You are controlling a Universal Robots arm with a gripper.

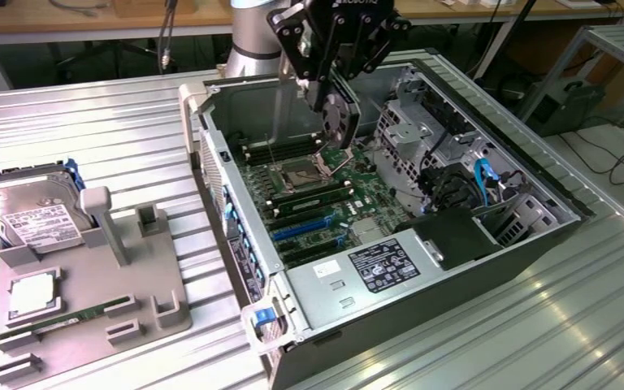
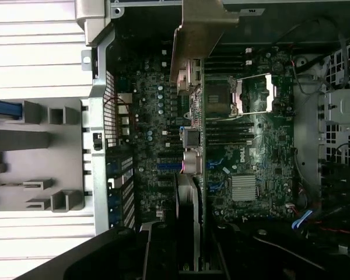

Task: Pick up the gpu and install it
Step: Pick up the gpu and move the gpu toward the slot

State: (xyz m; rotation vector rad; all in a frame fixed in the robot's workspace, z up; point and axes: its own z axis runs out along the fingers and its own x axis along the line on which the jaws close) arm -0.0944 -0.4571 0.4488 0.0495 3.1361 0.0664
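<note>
Closest to the wrist camera, dark and blurred: black two-fingered gripper (image 2: 189, 251), fingers drawn narrow onto the gpu (image 2: 192, 146), a thin flat card seen edge-on there, with its silver metal bracket (image 2: 201, 35) at the far end. Exact seat of the pads on the card hidden behind the gripper body.

In the exterior view, gripper (image 1: 328, 81) above the open grey tower computer case (image 1: 431, 325), clamped on the card's upper edge. Gpu (image 1: 340, 118) hanging upright, a round fan faintly showing on its black face, lower end over the green motherboard (image 1: 323, 195) near the square silver processor socket (image 1: 296, 172). Hard to judge whether clear of the board or touching. Blue expansion slots (image 1: 301, 230) farther along the board, bare.

At the exterior view's left, on the ribbed aluminium table (image 1: 95, 122): grey plastic fixture tray (image 1: 106, 301) carrying a silver hard drive with white label (image 1: 30, 219), its far side close to the frame edge, and a narrow green memory stick (image 1: 62, 319).
</note>
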